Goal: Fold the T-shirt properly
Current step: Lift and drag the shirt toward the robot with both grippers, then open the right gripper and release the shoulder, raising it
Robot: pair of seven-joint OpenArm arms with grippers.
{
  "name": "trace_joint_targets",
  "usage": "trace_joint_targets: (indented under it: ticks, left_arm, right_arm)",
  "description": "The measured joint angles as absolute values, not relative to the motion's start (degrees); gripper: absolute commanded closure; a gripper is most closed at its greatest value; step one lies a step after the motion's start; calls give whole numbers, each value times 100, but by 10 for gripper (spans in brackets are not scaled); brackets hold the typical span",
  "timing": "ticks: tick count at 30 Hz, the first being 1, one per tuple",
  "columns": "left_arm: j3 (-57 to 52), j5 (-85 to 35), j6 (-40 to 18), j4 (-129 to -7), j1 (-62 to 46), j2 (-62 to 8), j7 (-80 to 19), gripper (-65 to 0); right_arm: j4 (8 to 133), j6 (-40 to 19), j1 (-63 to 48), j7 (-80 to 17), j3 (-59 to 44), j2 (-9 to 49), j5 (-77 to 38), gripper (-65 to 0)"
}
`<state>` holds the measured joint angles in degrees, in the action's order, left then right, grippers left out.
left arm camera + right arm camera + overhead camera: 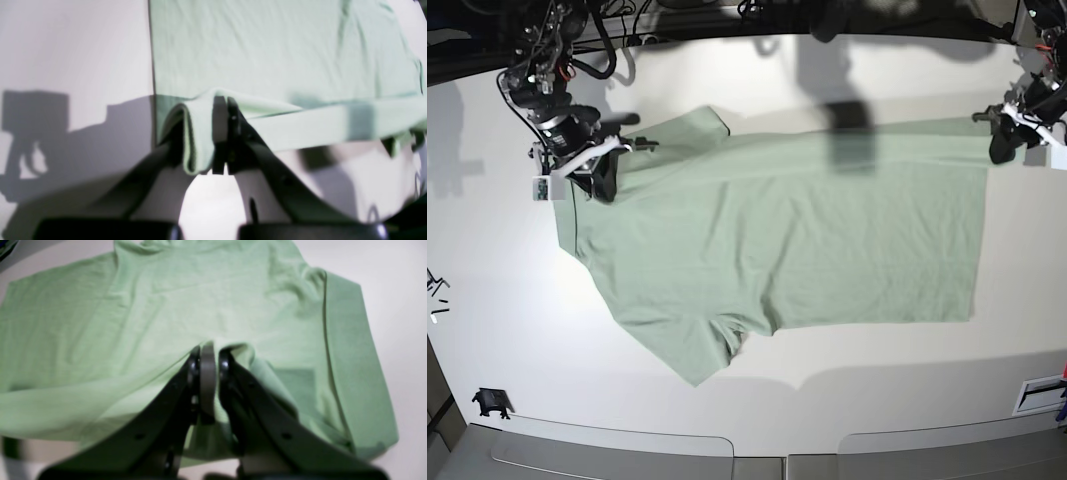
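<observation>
Overhead, one pale green T-shirt (777, 250) lies spread across the white table (877, 400), its hem toward the base view's right and its collar end toward the left, one short sleeve pointing at the near edge and the other at the far edge. Around it the table carries only small bits: a little black clip (491, 402) near the front left corner and a white slotted plate (1039, 394) at the right edge. Dark cables (597, 40) crowd the far left behind the arm, and arm shadows fall over the upper cloth. Two grippers are at work. The left gripper (223, 133) has its jaws clenched on a doubled fold of the hem corner, lifting it off the table. The right gripper (208, 383) is clamped on a bunched ridge of fabric by the shoulder, its jaws nearly meeting.
</observation>
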<state>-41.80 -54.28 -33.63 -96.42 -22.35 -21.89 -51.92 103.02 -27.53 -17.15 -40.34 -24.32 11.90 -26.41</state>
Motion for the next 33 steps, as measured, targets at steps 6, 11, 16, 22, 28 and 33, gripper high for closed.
trace_joint_targets:
  ticks: [6, 11, 16, 22, 28, 33]
  left_arm:
    - [-4180, -5286, -3369, -9638, -2235, -2176, -4831, 0]
    - [-3990, -5212, -3363, -9638, -2119, -2185, -4794, 0]
    - [-3444, -4239, -3151, -9638, -2060, -2189, -4305, 0]
    - [-3028, -3400, -2596, -9638, -2014, -2189, -4029, 0]
    - [-3020, -3341, -2596, -9638, -2014, -2189, -4034, 0]
    - [-3022, -3315, -2593, -9638, -2014, -2193, -4025, -248]
  right_arm:
    - [9441, -2591, -1313, -3990, -2394, 1177, -2593, 0]
    - [9120, -2589, -1240, -4001, -2394, 1175, -2681, 0]
    - [9118, -2587, -1238, -3986, -2397, 1208, -2679, 0]
    - [9118, -2589, -1238, -3990, -2399, 1205, -2679, 0]
    - [9118, -2663, -1238, -4058, -2399, 1208, -2676, -66]
    - [9118, -2849, -1238, -4139, -2412, 1212, -2657, -368]
